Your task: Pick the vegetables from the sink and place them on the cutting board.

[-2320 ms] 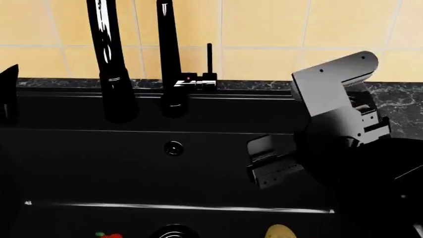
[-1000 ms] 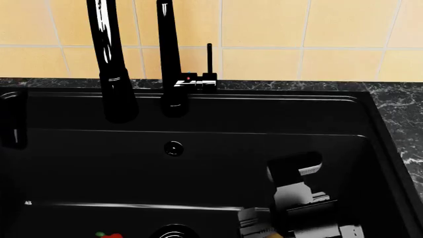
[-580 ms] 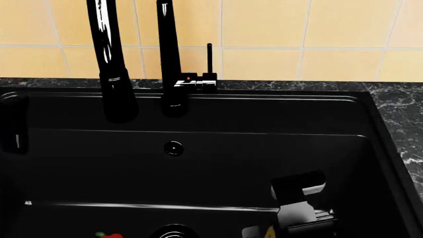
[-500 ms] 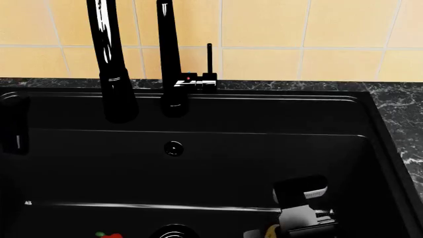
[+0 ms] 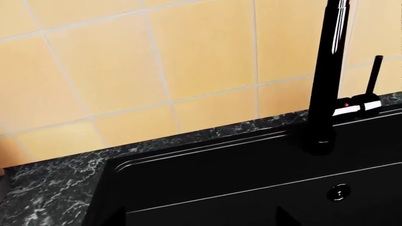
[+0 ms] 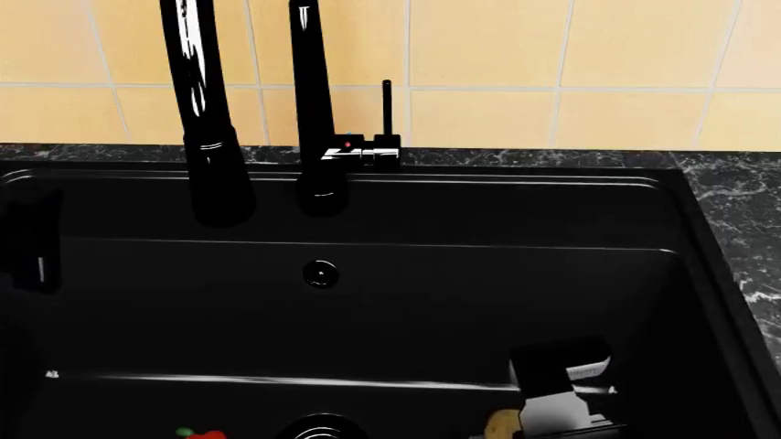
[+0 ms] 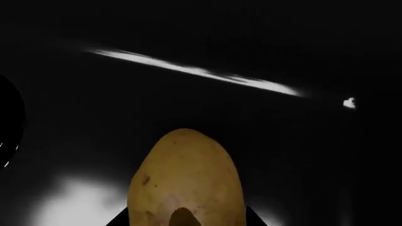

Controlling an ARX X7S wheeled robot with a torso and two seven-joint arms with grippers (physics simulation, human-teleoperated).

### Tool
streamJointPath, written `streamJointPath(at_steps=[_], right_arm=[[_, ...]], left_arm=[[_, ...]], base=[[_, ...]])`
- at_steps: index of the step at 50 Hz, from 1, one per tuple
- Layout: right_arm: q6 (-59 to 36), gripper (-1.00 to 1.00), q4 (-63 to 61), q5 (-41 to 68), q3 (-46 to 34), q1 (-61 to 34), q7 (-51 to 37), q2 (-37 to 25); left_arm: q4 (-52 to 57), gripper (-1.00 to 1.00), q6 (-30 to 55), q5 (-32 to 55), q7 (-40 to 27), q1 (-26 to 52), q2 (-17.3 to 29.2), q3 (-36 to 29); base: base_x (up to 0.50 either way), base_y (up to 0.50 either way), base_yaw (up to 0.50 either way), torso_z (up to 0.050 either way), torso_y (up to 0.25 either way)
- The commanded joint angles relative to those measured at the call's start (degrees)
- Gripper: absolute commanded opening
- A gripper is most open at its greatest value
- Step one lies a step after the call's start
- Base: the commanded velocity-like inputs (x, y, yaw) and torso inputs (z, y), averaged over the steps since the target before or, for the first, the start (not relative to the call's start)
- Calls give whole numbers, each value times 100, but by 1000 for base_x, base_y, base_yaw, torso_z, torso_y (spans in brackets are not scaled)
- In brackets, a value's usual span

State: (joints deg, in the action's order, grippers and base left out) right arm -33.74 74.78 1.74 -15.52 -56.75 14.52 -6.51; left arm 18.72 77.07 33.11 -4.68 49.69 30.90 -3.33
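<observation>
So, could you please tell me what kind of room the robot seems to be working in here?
Most likely a simulated kitchen: a deep matte black sink basin set in a dark marbled stone countertop, a tall glossy black faucet behind it, and a glazed yellow tile wall. A tan-yellow oval potato lies in the basin.

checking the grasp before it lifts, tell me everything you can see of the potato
The potato is a large oval, tan-yellow with a matte skin, faint brown specks and one dark spot near its cut-off end. It lies in the black sink, near the front right as the head view shows it, where only a sliver peeks out beside the right claw. In the right wrist view dark finger tips flank it on both sides, but whether they press on it cannot be told.
</observation>
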Motion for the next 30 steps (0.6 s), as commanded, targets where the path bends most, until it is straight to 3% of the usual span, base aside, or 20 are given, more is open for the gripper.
streamJointPath(at_steps=[1, 14, 19, 30], right_arm=[[52, -100, 20, -178, 39, -209, 325, 86], [368, -100, -9, -382, -308, -886, 501, 147], [-1672, -100, -3387, -348, -318, -52, 699, -171], [-3502, -100, -6167, -170, -41, 0, 888, -428]], left_arm=[[2, 100, 105, -7, 3, 36, -60, 181], [87, 100, 153, 120, -24, 23, -282, 101], [-42, 100, 115, 82, -44, 229, -363, -24], [19, 100, 149, 116, -59, 129, -300, -39]], base=[[0, 0, 0, 0, 0], [0, 0, 0, 0, 0], [0, 0, 0, 0, 0], [0, 0, 0, 0, 0]])
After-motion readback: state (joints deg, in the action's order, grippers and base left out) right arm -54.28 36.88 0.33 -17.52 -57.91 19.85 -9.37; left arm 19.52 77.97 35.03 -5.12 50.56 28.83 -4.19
